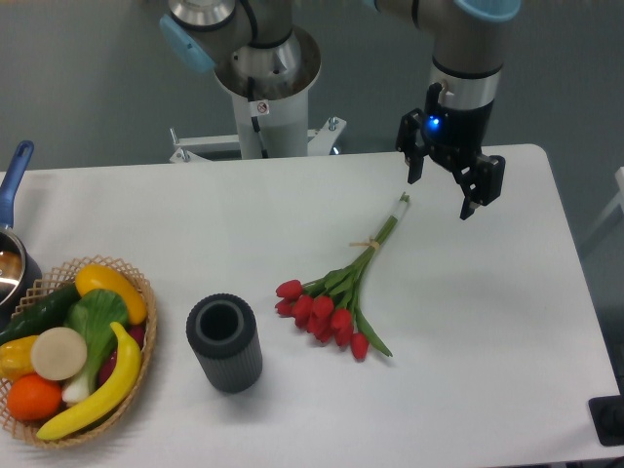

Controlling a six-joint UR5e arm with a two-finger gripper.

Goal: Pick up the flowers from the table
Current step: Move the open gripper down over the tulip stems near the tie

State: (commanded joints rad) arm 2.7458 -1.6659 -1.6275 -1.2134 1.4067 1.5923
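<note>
In the fixed camera's view, nothing of the pick-up looked done; the flowers [336, 302] lay flat on the table [487, 322], a little right of the frame's centre, and nothing touched them; the gripper [446, 190] hung in the upper right of the frame, its two dark fingers spread apart and holding nothing, with a small blue light showing on the wrist above them; it stood just beyond the cut ends of the stems, to their right, and whether its fingertips were above the tabletop or close to it could not be told from this angle. What was left, by my judgement, was the whole of the grasp: bringing the fingers over the stems, closing on them and lifting. The bunch itself showed red tulip buds clustered at its lower end, fanned out toward the bottom centre of the frame, with a few green leaves among them; the long green stems ran up and to the right, gathered by a pale band about midway, and ended in a pale tip nearest the gripper. Elsewhere in the view, a dark ribbed cylinder [224, 342] stood upright left of the buds, well apart from them; a wicker basket of fruit and vegetables [73, 351] sat at the lower left; a pot with a blue handle [15, 210] showed at the left edge.
</note>
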